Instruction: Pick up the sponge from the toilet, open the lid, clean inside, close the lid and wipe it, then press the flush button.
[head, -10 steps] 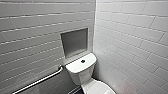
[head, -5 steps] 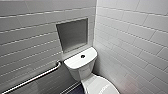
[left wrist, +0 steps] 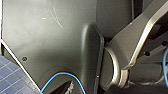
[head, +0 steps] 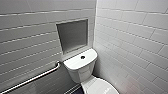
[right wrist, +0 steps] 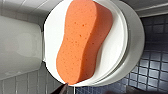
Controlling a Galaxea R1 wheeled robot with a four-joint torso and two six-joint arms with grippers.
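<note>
In your head view the toilet [head: 81, 68] sits at lower centre of the frame, in the corner of the tiled walls. The flush button [head: 82, 57] is on its tank top. A grab rail [head: 32, 78] crosses the lower left. Your right wrist view shows the sponge [right wrist: 82, 40] lying flat on the closed lid [head: 98, 87]. For the left gripper and right gripper, the jaws are open.

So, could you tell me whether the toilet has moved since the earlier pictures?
No. The toilet still sits directly below the wall niche, beside the grab bar; the whole view shifted slightly, so the camera moved.
</note>
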